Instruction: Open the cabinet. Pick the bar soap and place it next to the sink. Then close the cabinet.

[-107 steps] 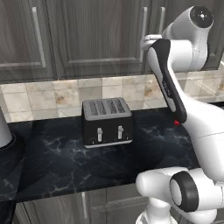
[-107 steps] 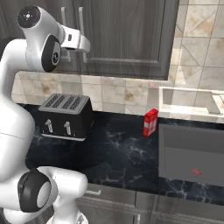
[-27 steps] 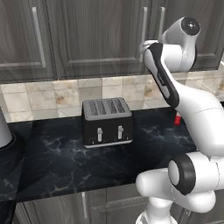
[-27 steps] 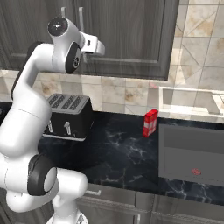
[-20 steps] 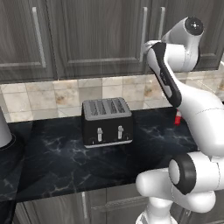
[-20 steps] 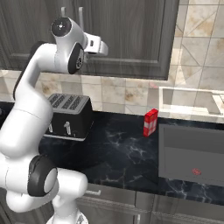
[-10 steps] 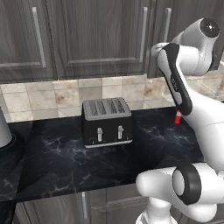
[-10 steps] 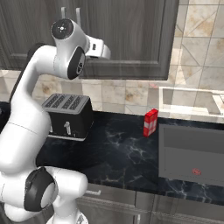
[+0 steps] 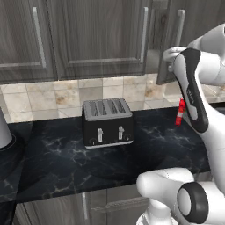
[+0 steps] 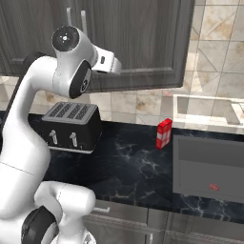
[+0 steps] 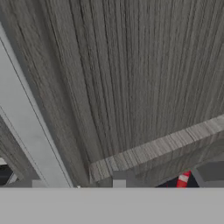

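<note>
Our pincer point(image 9: 169, 54) sits against the dark wood-grain cabinet point(image 9: 99, 37) door's silver bar handle point(image 9: 179, 27); we cannot tell its spread. Below it on the black marbled table point(image 10: 128, 167), the right base camera adds the dark grey sink point(image 10: 209, 167).

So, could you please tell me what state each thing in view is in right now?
cabinet left door: shut.
cabinet right door: swung partly open.
toaster: upright on the counter, slots empty.
red-and-white box: standing upright.
sink: no water in it.
gripper: up at the right door's inner edge; whether its fingers are open or shut cannot be told.
</note>
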{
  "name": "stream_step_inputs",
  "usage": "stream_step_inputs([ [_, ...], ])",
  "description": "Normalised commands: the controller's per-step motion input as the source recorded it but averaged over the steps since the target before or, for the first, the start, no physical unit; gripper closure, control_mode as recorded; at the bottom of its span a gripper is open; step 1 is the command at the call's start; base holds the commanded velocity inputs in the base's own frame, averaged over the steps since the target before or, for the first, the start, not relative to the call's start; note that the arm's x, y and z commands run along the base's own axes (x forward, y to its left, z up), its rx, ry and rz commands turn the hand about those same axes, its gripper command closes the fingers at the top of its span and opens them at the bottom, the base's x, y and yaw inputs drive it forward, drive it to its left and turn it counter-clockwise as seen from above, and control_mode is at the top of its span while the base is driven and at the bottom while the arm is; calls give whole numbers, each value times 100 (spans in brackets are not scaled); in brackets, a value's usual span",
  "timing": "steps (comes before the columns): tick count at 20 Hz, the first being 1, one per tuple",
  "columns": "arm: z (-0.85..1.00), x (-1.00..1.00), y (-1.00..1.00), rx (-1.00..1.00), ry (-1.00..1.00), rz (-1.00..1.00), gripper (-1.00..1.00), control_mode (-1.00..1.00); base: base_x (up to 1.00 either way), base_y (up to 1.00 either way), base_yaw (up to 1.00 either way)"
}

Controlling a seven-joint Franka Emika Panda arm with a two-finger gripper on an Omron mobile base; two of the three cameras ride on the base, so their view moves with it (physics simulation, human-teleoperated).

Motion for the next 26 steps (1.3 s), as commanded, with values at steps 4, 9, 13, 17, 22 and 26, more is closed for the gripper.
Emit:
stream_step_inputs([
  [4, 0, -65, -50, 6, 0, 0, 100, -100, 0, 0, 0],
  [9, 0, -63, -54, 6, 0, 0, 100, -100, 0, 0, 0],
  [13, 0, -63, -59, 6, 0, 0, 100, -100, 0, 0, 0],
  [17, 0, -60, -61, 4, 0, 0, 100, -100, 0, 0, 0],
  [22, 0, -58, -61, 4, 0, 0, 100, -100, 0, 0, 0],
  [26, 0, -56, -54, 4, 0, 0, 100, -100, 0, 0, 0],
])
